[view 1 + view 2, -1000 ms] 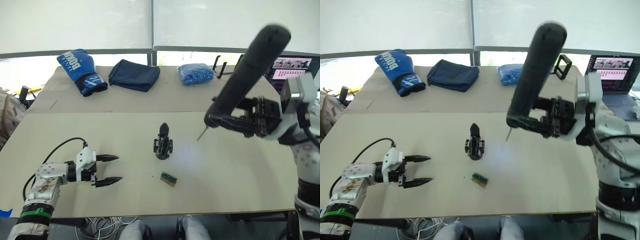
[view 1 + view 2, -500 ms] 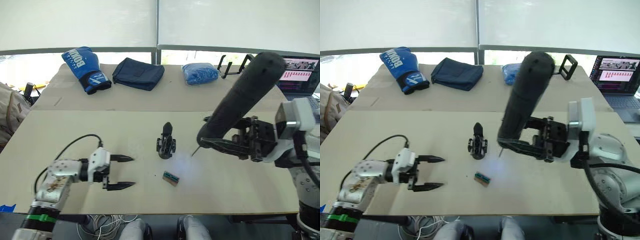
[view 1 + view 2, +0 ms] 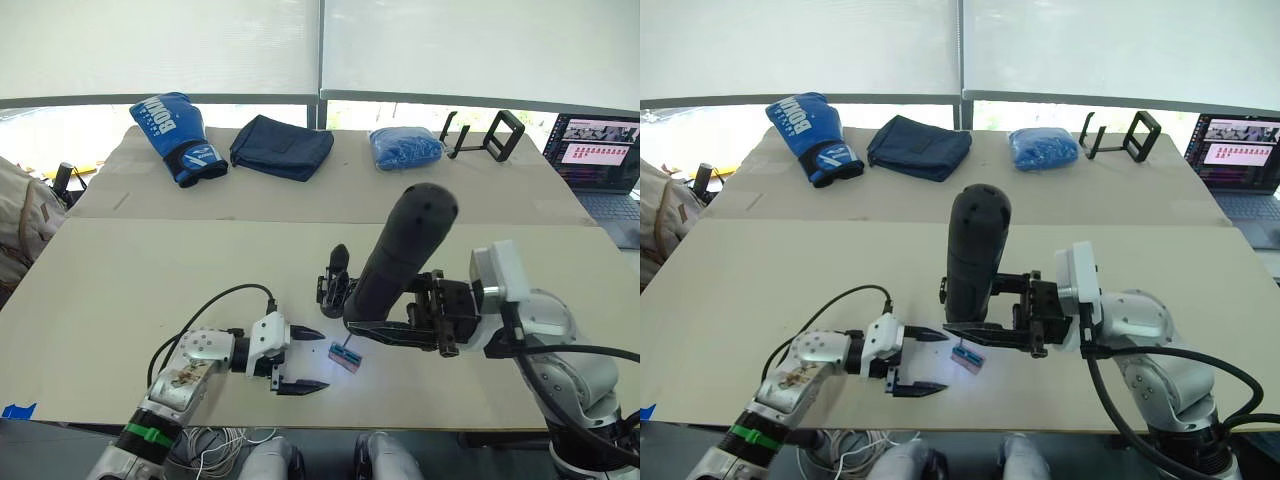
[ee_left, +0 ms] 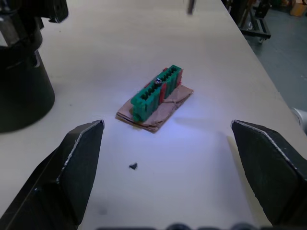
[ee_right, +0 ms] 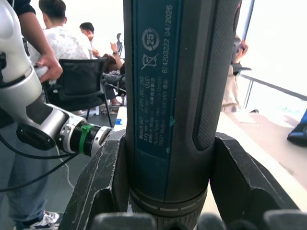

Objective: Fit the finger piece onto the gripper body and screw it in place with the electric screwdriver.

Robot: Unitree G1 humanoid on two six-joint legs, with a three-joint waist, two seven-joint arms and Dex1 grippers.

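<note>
Hovering over the small green-and-brown block (image 3: 345, 357), the bit of the long matte-black electric screwdriver (image 3: 400, 258) is clamped upright in the right gripper (image 3: 400, 322). Left gripper (image 3: 300, 359), fingers spread, is nearest. Black gripper body (image 3: 331, 284) stands just behind.

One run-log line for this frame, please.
right claw: grips electric screwdriver | bit above green block | left claw: open

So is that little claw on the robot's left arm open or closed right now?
Open. The left tool has its two black fingers spread wide apart, with the small green-and-brown block on the table ahead of the gap between them.
</note>
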